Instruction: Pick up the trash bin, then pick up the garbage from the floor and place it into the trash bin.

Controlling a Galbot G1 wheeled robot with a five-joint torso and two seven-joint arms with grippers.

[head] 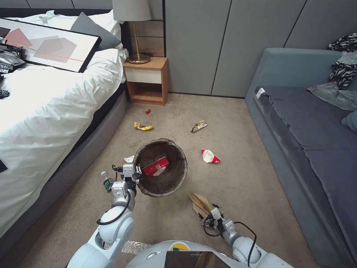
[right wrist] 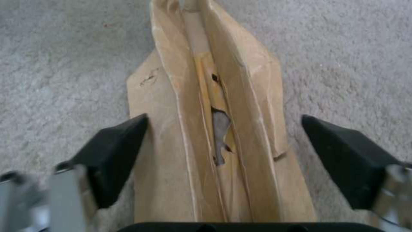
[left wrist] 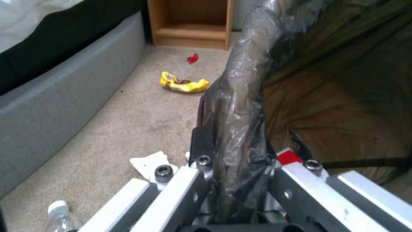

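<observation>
On the carpet at centre, the trash bin [head: 160, 167] is tilted, its mouth facing up toward the head camera, with a red-and-white box [head: 156, 166] inside. At its nine-o'clock rim the left hand [head: 131, 172] pinches the bagged edge; the left wrist view shows the fingers pressed on that dark liner [left wrist: 240, 106]. At five o'clock, the tan paper bag [head: 200, 203] lies flat, long axis running eleven to five. The right wrist view shows the right hand [right wrist: 223, 154] spread, fingers straddling the bag [right wrist: 206, 129]. Near the bed [head: 48, 100] lie a bottle [head: 107, 182] and tissue [head: 129, 159].
</observation>
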